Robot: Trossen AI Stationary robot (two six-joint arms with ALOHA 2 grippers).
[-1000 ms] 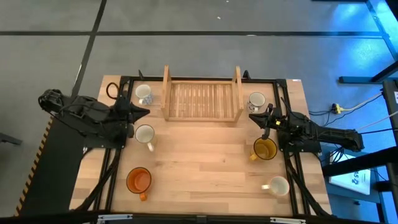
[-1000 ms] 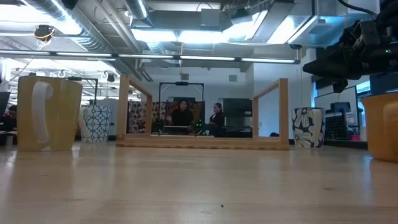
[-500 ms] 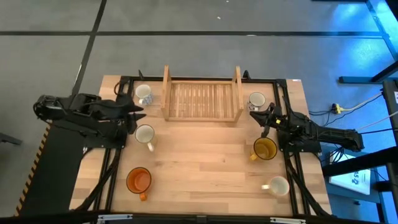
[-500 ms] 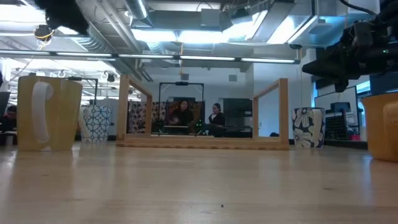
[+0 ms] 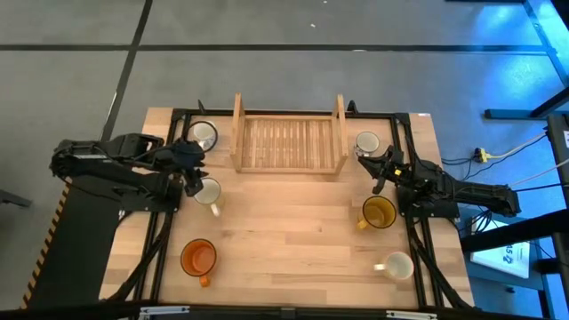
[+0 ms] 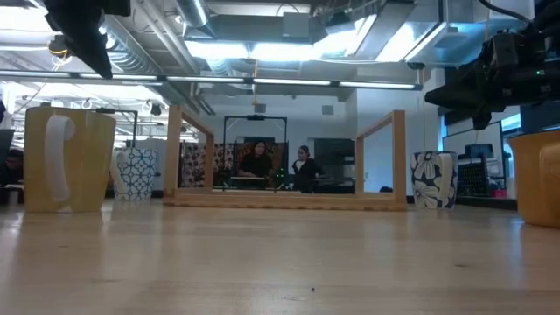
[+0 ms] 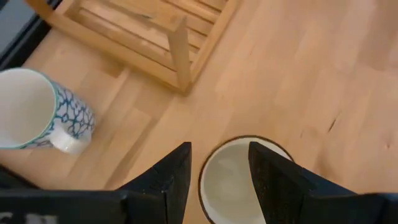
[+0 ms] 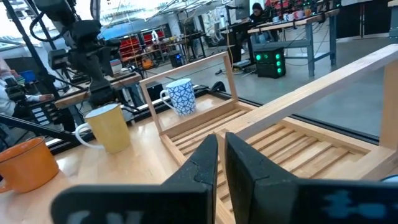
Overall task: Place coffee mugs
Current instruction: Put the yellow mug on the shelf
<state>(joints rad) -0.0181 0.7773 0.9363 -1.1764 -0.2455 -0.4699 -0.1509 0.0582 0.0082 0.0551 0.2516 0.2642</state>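
From above, you have the slatted wooden rack (image 5: 289,142) at the far middle of the table (image 5: 293,240), with six mugs spread around it. A blue-patterned mug (image 5: 204,135) stands just left of the rack and a floral mug (image 5: 366,142) just right of it. A cream mug (image 5: 207,193) sits nearer you on the left, an orange mug (image 5: 198,258) at the near left, an amber mug (image 5: 379,212) on the right and a white mug (image 5: 397,265) at the near right. Your left gripper (image 5: 193,169) hangs between the blue-patterned mug and the cream mug, at the cream mug's rim. Your right gripper (image 5: 372,165) sits beside the floral mug, between it and the amber mug.

At table height, the cream mug (image 6: 68,158) stands tall on the left with the blue-patterned mug (image 6: 136,174) behind it, the rack (image 6: 395,202) in the middle and the floral mug (image 6: 434,179) on the right. Both arms hang above the table.

Through the left wrist camera, your left gripper (image 7: 219,174) is open, its fingers (image 7: 171,174) spread over the rim of the cream mug (image 7: 236,180), one finger outside and the other over its mouth. The blue-patterned mug (image 7: 37,109) and a corner of the rack (image 7: 155,37) lie beyond.

Through the right wrist camera, your right gripper (image 8: 221,158) has its fingers (image 8: 202,162) pressed nearly together, holding nothing, pointing across the rack (image 8: 273,137) toward the blue-patterned mug (image 8: 180,94), cream mug (image 8: 109,127) and orange mug (image 8: 28,163).
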